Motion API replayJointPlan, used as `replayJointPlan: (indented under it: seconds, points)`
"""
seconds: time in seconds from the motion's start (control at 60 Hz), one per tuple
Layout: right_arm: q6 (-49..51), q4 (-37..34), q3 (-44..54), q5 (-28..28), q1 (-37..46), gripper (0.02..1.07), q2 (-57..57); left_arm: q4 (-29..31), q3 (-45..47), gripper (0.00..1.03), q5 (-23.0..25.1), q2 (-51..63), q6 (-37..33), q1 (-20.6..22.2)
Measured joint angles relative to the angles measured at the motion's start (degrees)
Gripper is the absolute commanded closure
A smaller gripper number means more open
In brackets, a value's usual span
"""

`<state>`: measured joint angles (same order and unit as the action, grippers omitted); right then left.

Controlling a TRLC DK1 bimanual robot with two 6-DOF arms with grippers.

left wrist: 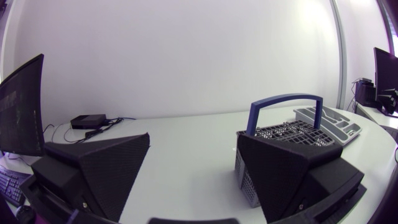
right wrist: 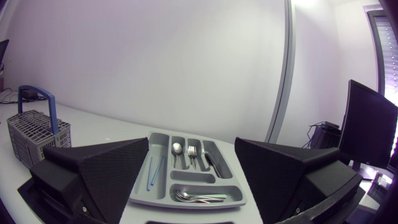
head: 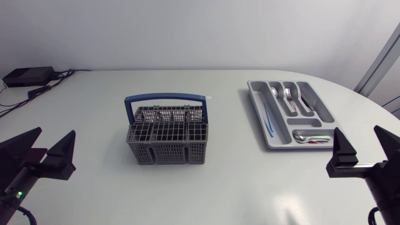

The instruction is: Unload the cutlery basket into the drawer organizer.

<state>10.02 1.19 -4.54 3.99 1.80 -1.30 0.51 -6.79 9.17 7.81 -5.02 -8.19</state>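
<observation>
The grey mesh cutlery basket with a blue handle [head: 167,140] sits mid-frame, long axis left-right, nearer the open, empty left gripper [head: 56,130] at lower left than the open right gripper [head: 357,129] by the grey plastic drawer organizer [head: 257,100].

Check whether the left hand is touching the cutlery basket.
Apart. The head view shows a stretch of bare table between the left hand, which is open and holds nothing, and the cutlery basket.
</observation>
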Motion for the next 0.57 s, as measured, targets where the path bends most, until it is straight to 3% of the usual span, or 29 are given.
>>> replayJointPlan:
  seconds: [0.267,0.567]
  points:
    - [-6.5,-0.9,3.0,-3.4,-1.2,0.07,0.7,0.0,4.8,0.05,-7.8,-6.2,2.7,6.6]
    - [-8.4,-1.0,3.3,-3.8,-1.4,0.07,1.0,0.0,5.7,0.05,-8.7,-7.5,3.6,7.9]
